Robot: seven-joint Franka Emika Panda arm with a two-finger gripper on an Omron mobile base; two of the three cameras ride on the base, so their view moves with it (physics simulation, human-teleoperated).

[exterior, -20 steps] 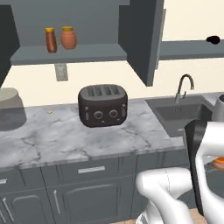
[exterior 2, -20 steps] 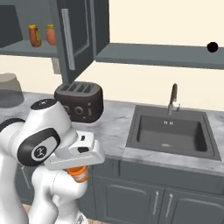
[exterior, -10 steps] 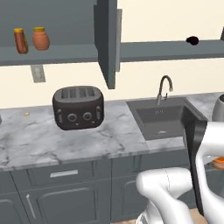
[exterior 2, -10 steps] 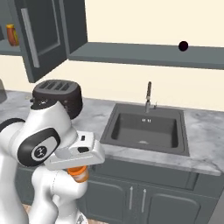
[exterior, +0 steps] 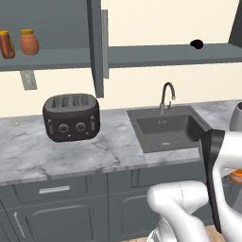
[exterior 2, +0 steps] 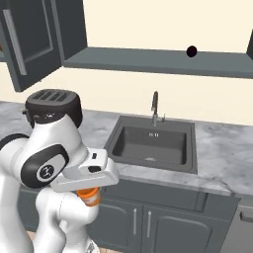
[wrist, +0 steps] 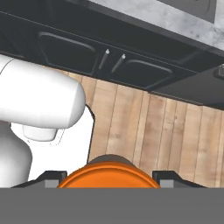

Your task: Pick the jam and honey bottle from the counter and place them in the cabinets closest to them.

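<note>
Gripper (wrist: 109,181) clamped on the jam (wrist: 108,176), jar mostly cut off, fingertips (wrist: 50,176) barely visible.

Counter (exterior: 113,153) carried the toaster (exterior: 71,116) at 9 o'clock of the sink (exterior: 168,131), which sat set into the stone. Cabinet shelf (exterior: 45,59) up at 11 o'clock held the honey bottle (exterior: 6,44) just beside a rounder orange pot (exterior: 29,42), apart

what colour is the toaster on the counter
The toaster is dark grey, nearly black, with small pale knobs; the left base view shows it best.
</note>
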